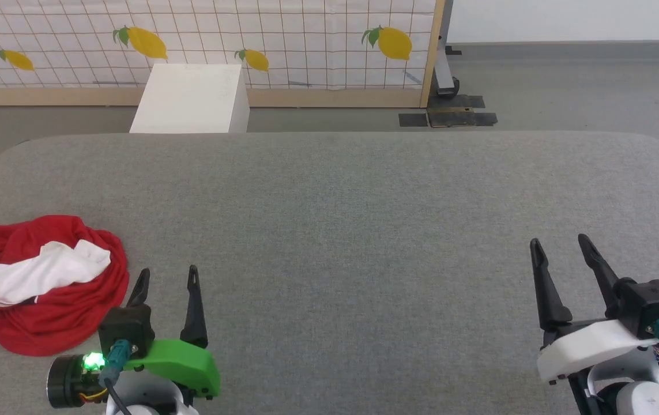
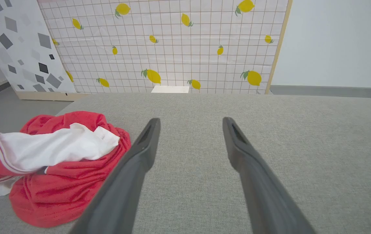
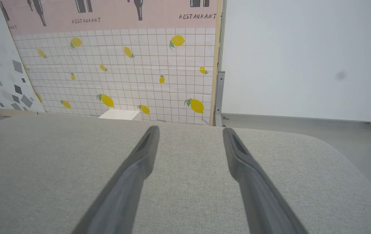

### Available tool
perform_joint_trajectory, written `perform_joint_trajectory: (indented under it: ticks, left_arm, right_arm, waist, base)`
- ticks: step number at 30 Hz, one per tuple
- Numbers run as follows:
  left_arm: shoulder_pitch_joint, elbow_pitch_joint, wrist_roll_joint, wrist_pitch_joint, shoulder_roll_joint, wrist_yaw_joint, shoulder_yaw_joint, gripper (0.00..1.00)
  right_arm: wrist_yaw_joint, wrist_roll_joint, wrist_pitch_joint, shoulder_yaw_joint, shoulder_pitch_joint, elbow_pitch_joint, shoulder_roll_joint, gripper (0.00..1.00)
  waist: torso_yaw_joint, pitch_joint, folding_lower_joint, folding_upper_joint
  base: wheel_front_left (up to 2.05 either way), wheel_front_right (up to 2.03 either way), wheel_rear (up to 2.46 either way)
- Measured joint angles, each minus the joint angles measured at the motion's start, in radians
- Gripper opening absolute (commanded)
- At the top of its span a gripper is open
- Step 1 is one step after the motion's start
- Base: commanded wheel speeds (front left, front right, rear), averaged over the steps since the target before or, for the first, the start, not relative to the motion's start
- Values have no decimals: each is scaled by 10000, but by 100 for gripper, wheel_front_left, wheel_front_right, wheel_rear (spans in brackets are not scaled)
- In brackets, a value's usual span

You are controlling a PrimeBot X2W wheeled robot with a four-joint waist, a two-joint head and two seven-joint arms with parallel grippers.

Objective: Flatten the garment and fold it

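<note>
Head view: grey padded surface (image 1: 335, 202), both arms low at the near edge. Left gripper (image 1: 169, 270) has its two dark fingers spread wide, nothing between them. The garment (image 1: 46, 311) lies in a crumpled heap just outboard of that gripper's outer finger, red cloth with a white, stripe-edged part bunched on top; cannot tell whether cloth and finger touch. Right gripper (image 1: 558, 239) is likewise fully spread and empty, with the heap well apart from it, beyond the left gripper. Ahead of both sets of fingertips, past the far edge of the surface, stand a white box (image 1: 191, 98) and a lemon-print screen (image 1: 306, 46). Left wrist view: fingers splayed over bare grey fabric, gap between them empty; the red heap sits close along the left-hand finger, reaching farther forward than its tip, the white part uppermost. Right wrist view: fingers apart over bare fabric, holding nothing; a sliver of red cloth shows at the far left edge, well off to the side of the fingers.
</note>
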Motion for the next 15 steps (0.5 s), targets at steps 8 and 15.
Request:
perform_joint_trajectory:
  ticks: [8, 15]
  left_arm:
    - [-2, 73, -109, -192, 0, 15, -23, 100]
    - [-3, 155, -336, -309, 0, 46, -59, 100]
  right_arm:
    - [0, 132, -173, -61, 1, -8, 0, 100]
    - [0, 224, -293, -86, 6, -10, 2, 100]
  waist:
    - [18, -17, 0, 0]
    - [32, -37, 0, 0]
  base:
    - [0, 0, 0]
    - [0, 0, 0]
